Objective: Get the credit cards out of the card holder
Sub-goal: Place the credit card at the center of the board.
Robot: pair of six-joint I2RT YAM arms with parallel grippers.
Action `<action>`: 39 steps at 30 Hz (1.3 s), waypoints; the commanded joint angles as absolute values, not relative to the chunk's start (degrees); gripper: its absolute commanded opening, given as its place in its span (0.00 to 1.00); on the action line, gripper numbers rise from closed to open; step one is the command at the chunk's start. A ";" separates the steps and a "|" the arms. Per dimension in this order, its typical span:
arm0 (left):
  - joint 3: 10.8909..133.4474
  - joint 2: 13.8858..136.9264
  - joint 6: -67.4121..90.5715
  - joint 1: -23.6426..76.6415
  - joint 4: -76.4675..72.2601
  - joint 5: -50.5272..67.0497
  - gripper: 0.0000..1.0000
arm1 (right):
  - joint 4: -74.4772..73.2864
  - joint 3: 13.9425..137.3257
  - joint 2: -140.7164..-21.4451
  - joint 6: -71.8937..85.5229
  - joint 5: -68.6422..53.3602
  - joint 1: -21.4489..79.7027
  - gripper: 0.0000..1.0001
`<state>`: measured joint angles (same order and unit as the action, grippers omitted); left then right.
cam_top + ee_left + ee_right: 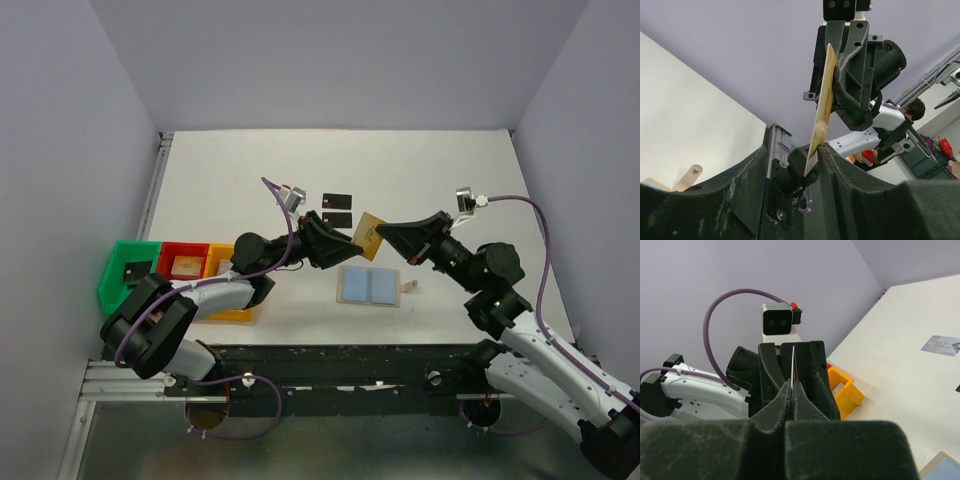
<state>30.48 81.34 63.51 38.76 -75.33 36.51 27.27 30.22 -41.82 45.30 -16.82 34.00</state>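
While both arms meet above the table (230,170), the right gripper (388,234) pinches a gold card (371,231) just beyond the open card holder (369,286); two black cards (338,200) lie farther. Left wrist: left gripper (790,150) sits half open around the card's lower end, not clamping. Right wrist: jaws closed on the card edge; silver card (944,345) lies on the table.

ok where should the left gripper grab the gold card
The free edge of the gold card, opposite the right gripper's pinch, approached from the left. It is held off the table, both flat faces bare there, so the left gripper can close across them.
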 commanded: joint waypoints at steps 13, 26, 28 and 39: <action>32.52 79.37 63.90 39.20 -91.32 39.11 0.00 | 28.31 29.09 -42.01 46.23 -20.47 33.93 0.00; 36.57 78.93 76.20 32.61 -85.88 66.87 0.00 | -22.01 54.91 -46.39 20.24 -37.60 32.61 0.70; 37.00 77.27 73.93 32.43 -80.11 70.82 0.00 | -27.92 58.17 -47.98 17.42 -38.93 32.61 0.70; 53.96 66.71 19.08 34.19 3.06 70.93 0.00 | -37.28 64.69 -53.18 11.07 -43.50 32.61 0.60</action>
<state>50.02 67.42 39.59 33.41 -25.89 69.45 -32.38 63.48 -52.93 13.74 -39.92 32.88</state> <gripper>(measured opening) 0.033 0.612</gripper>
